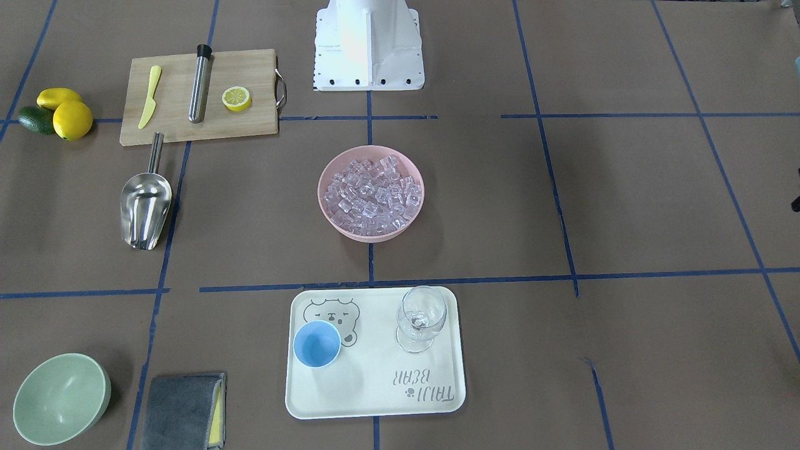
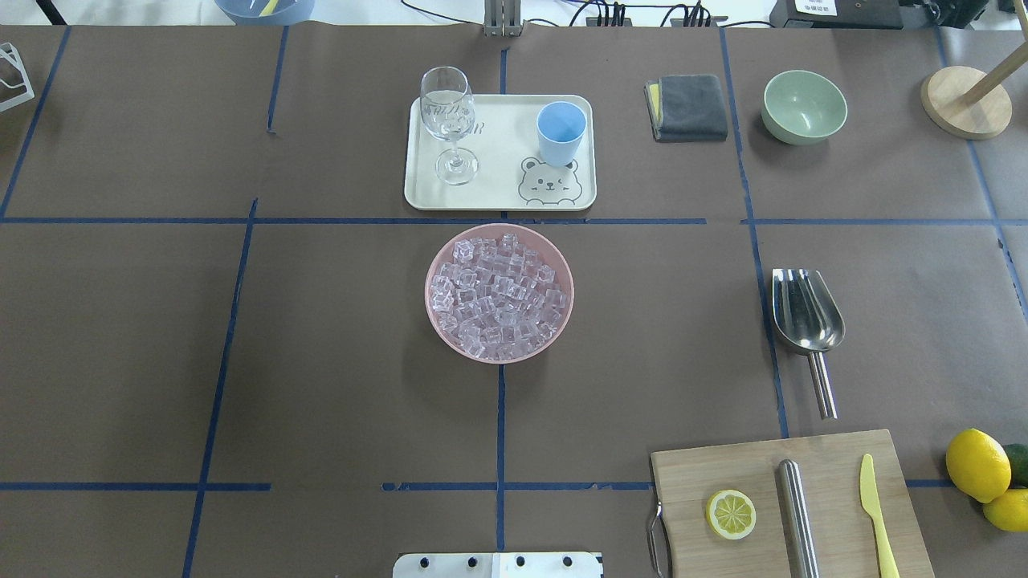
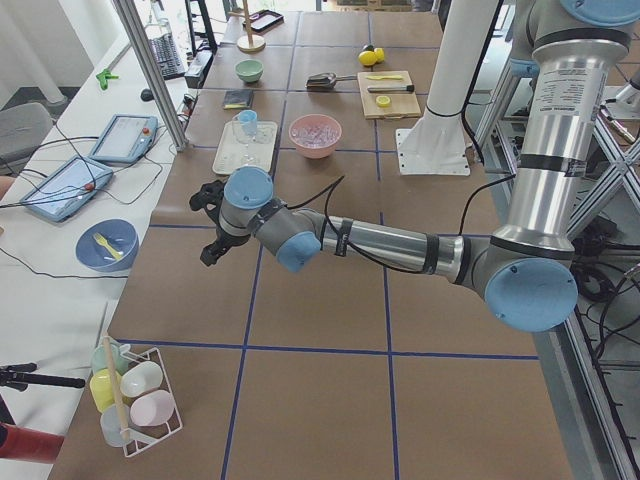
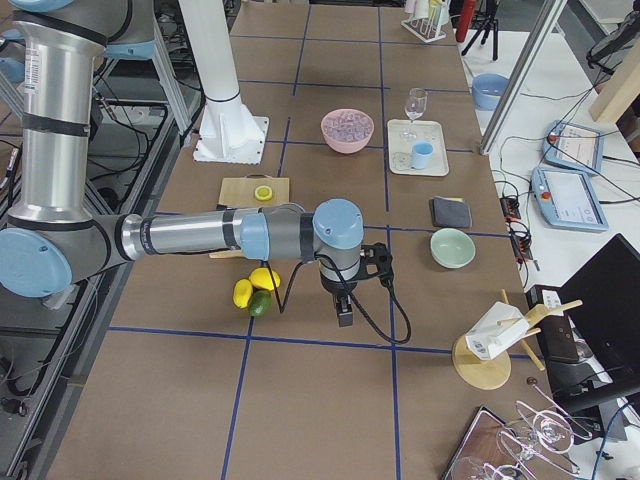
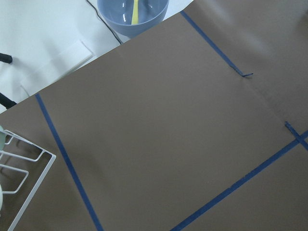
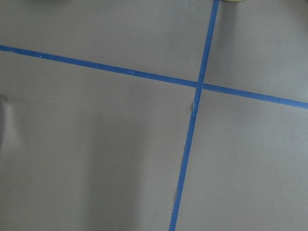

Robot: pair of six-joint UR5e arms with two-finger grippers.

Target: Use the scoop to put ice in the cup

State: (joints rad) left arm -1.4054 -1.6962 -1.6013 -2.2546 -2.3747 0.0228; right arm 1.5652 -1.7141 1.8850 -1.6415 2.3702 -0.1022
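The ice (image 2: 499,293) is a heap of small clear cubes in a pink bowl (image 2: 434,321) at the table's middle. The light-blue cup (image 2: 560,132) stands upright on a cream tray (image 2: 498,197) beyond the bowl. The steel scoop (image 2: 805,317) lies on the table to the right, its handle toward the robot. Both grippers show only in the side views. The left gripper (image 3: 211,252) hangs over bare table far to the left. The right gripper (image 4: 345,318) hangs past the lemons at the far right. Both are wide open.
A clear stemmed glass (image 2: 448,120) shares the tray. A wooden board (image 2: 771,482) holds a lemon half (image 2: 731,514), a steel cylinder (image 2: 797,514) and a yellow knife (image 2: 875,514). Lemons (image 2: 977,464), a green bowl (image 2: 804,106), a grey cloth (image 2: 687,107) and a wooden stand (image 2: 964,100) lie to the right.
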